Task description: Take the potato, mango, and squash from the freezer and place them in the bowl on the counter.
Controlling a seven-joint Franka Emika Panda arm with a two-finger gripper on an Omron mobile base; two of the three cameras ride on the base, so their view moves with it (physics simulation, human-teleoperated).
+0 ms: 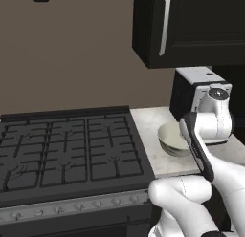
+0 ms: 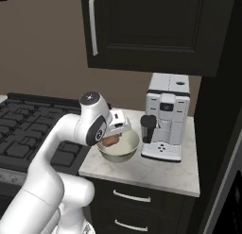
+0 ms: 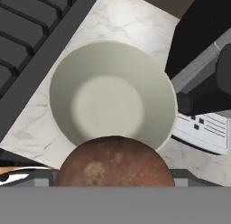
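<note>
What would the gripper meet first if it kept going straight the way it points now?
Probably the inside of the bowl. The gripper, shut on a brown potato, points down into it, with nothing between. How high it hangs above the bowl is unclear.

Bowl (image 1: 168, 138) on counter (image 1: 152, 131) beside stove (image 1: 67, 150)

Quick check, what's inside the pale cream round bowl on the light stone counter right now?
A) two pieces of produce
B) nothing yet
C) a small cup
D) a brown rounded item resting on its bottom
B: in the hand view the pale cream round bowl has a bare interior, while the brown rounded piece of produce sits in the gripper above it, not yet released onto the light stone counter side bowl.
</note>
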